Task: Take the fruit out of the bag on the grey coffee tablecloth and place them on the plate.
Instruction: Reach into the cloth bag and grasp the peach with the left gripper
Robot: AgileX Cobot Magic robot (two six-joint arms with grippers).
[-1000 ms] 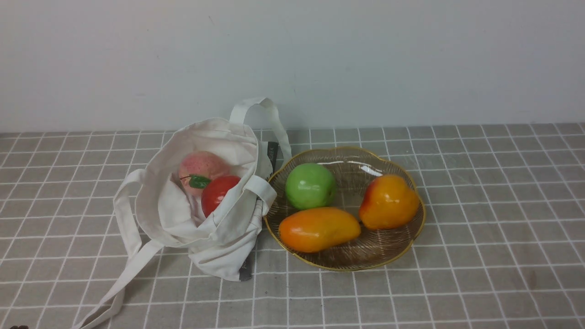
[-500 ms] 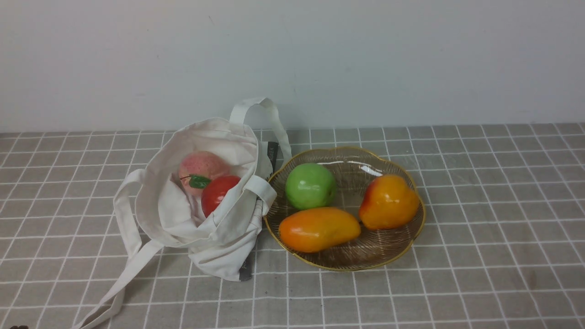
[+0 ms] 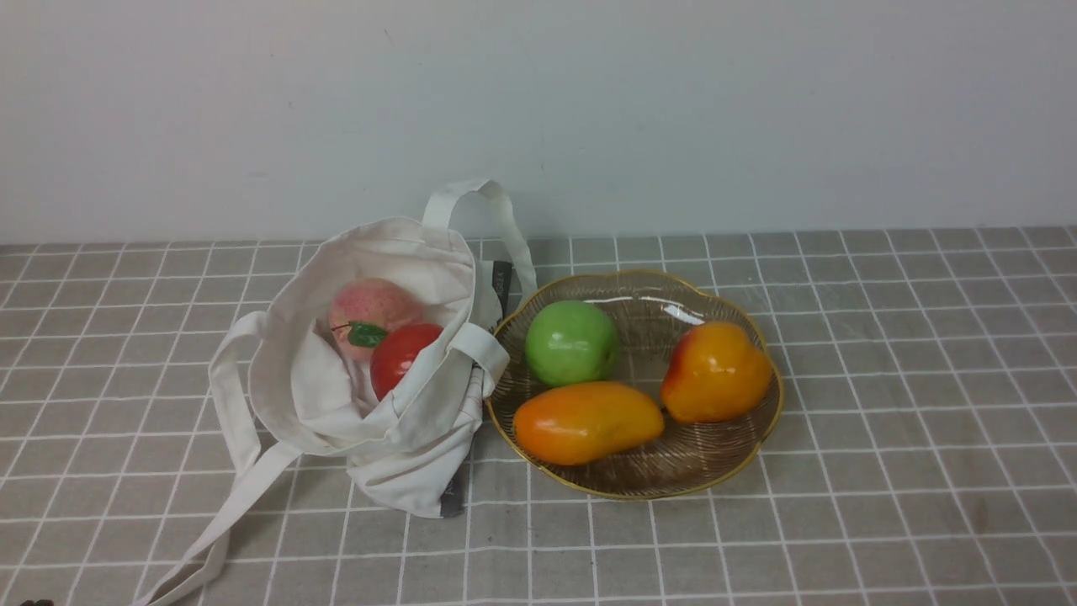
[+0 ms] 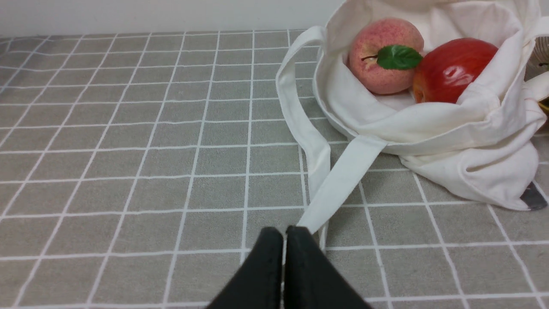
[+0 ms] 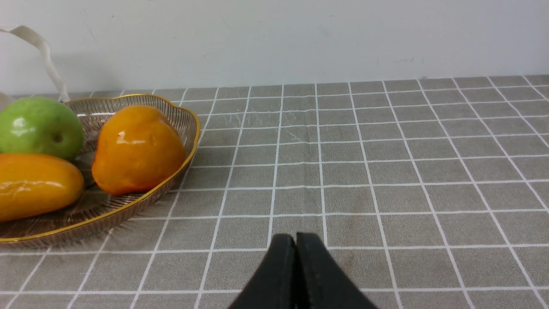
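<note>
My left gripper point(image 4: 284, 234) and right gripper point(image 5: 296, 240) are pinched together, empty; peach point(image 3: 370, 305) and red fruit point(image 3: 402, 353) lie in bag point(image 3: 412, 454), seemingly touching.

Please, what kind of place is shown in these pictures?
Probably a staged tabletop setup, not a lived-in room: a grey checked tablecloth runs up to a bare pale wall, with a canvas bag and a glass plate on it.

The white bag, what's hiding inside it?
A pink peach and a shiny red fruit sit side by side in the bag. Its folded cloth covers their bottoms, so anything underneath cannot be seen.
</note>
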